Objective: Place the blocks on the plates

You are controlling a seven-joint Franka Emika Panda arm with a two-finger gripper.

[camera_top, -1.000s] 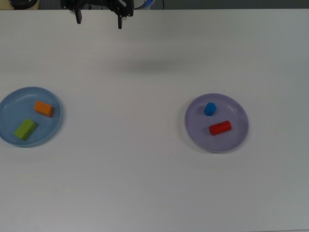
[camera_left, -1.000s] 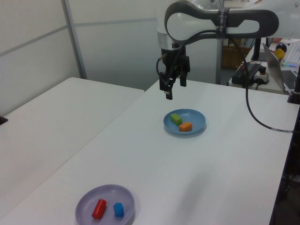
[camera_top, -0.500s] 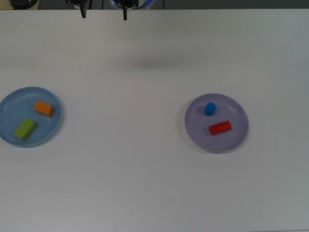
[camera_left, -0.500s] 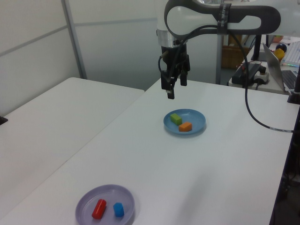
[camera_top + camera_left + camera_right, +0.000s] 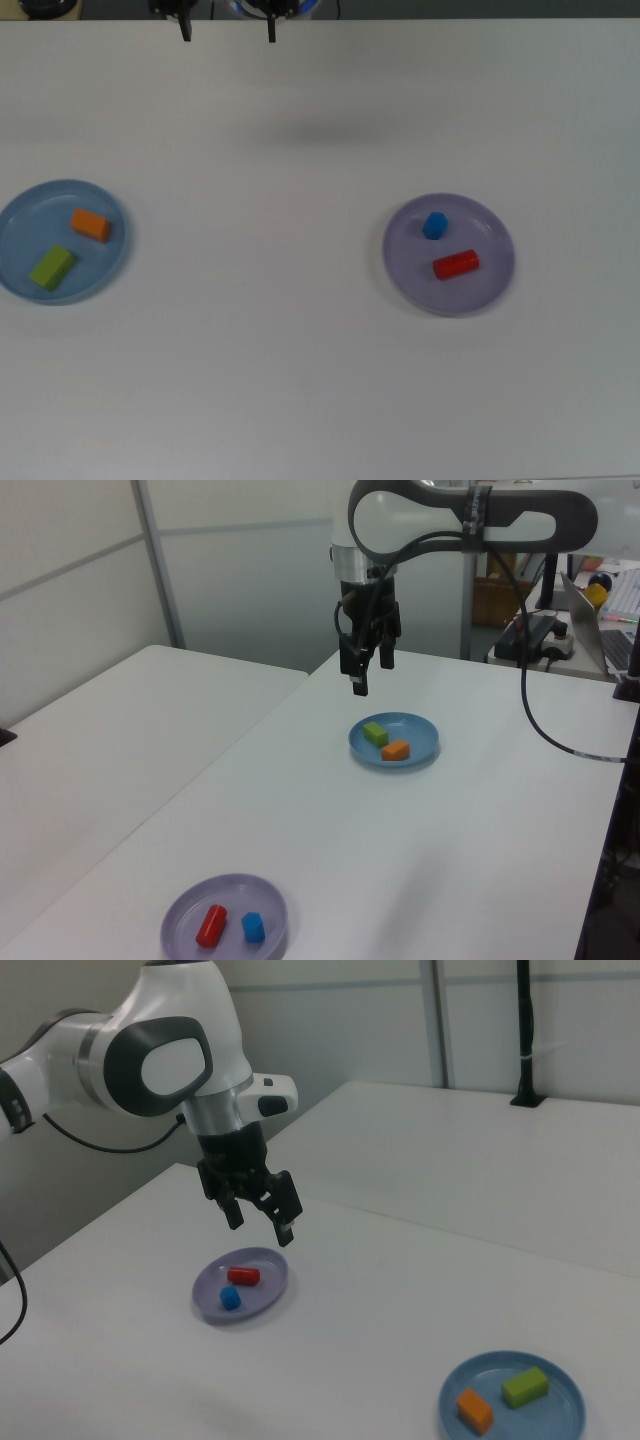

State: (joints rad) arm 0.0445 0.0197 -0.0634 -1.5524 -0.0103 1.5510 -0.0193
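Blocks on plates (2 ea).

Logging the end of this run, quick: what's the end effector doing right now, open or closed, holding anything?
End effector: open, holding nothing, raised above the table away from both plates.

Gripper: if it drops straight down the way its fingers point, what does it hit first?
Most likely bare white table. The gripper, open and empty, hangs near the table's far edge in the top view, between the light blue plate and the lavender plate, above neither. Exact depth is uncertain.
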